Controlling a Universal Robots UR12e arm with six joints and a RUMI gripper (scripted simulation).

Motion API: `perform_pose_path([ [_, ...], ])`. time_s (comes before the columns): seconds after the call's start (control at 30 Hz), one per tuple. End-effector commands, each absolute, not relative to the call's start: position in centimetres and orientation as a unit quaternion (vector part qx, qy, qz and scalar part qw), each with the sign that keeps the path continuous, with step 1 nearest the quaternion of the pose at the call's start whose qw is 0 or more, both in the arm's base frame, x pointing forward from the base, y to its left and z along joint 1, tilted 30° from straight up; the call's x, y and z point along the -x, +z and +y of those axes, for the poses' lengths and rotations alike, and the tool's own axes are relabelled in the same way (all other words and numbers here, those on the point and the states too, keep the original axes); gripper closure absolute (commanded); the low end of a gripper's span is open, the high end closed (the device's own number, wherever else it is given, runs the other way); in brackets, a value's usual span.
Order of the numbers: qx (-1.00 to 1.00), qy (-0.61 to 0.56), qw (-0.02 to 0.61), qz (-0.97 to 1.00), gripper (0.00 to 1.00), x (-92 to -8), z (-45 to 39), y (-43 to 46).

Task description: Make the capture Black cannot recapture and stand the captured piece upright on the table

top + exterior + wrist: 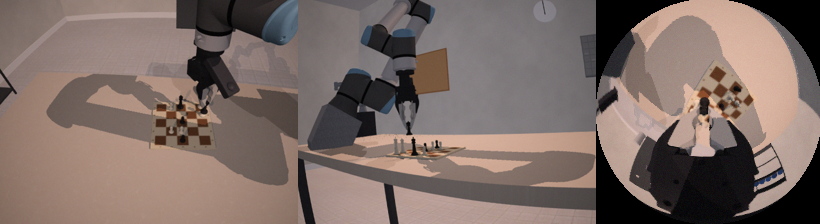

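The small chessboard (182,125) lies on the tan table. My gripper (408,127) is shut on a black piece (408,128) and holds it upright, clear above the board's far right corner. In the top view the gripper (204,106) hangs over that corner, with the black piece (204,109) just above a white piece (202,114). In the wrist view the black piece (703,106) sits between the fingers, with the board (725,92) beyond. A tall black piece (180,103), black pawns (182,120) (182,138) and white pieces (171,130) (181,130) (171,106) stand on the board.
The arm's elbow and base (338,117) rise to the left of the board in the exterior view. The table's edge curves along the front (457,186).
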State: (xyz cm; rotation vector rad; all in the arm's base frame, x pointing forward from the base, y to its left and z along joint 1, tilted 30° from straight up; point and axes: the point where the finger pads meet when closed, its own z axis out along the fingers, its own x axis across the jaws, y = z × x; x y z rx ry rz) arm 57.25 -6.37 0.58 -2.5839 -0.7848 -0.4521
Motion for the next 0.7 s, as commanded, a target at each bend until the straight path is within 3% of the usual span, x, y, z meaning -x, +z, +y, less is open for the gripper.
perform_pose_path([
  [0.0, 0.924, -0.161, 0.202, -0.281, 1.0, -56.6, -7.9, 3.4],
  [0.67, 0.922, -0.162, 0.198, -0.291, 1.0, -58.8, -6.1, 5.5],
])
